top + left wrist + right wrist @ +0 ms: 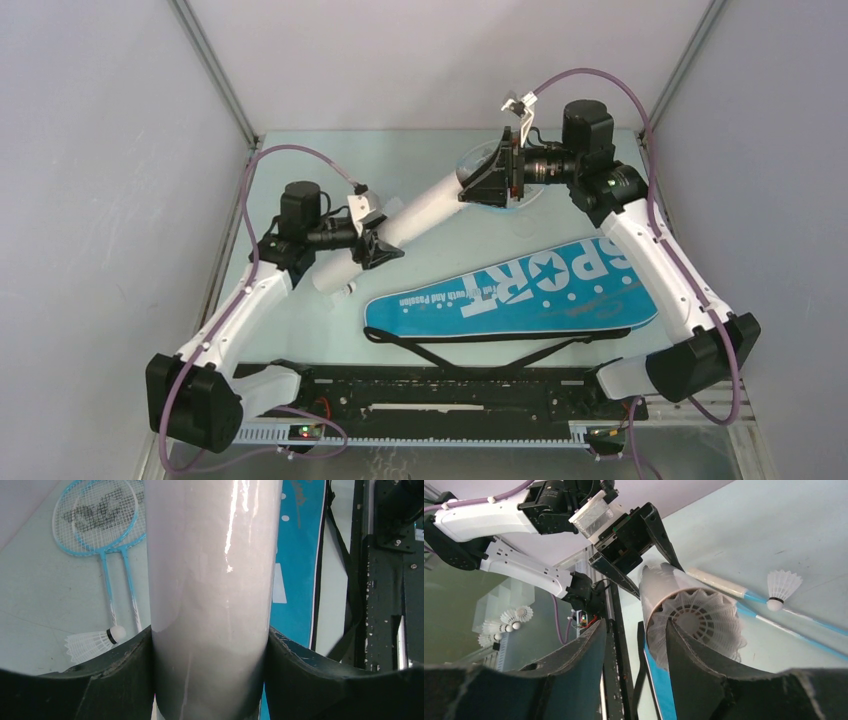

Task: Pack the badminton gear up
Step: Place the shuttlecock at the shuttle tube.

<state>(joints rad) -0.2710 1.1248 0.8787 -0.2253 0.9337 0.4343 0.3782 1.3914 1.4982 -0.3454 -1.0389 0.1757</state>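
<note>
Partway: left end effector (210,640) pinches tube (210,570); right end effector (635,630) spread at its mouth, shuttle (704,620) seated. Left for you: loose shuttle (92,644), rackets (95,515), bag (520,290) at tube's 5 o'clock.

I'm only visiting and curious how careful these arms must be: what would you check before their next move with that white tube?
1. Tube gripped by left tool: ok, fingers on both sides.
2. Shuttlecock in tube mouth: ok, skirt at the rim.
3. Right tool open: ok, fingers apart.
4. Another shuttlecock lying loose: ok.
5. Bag open for rackets: cannot tell.
</note>
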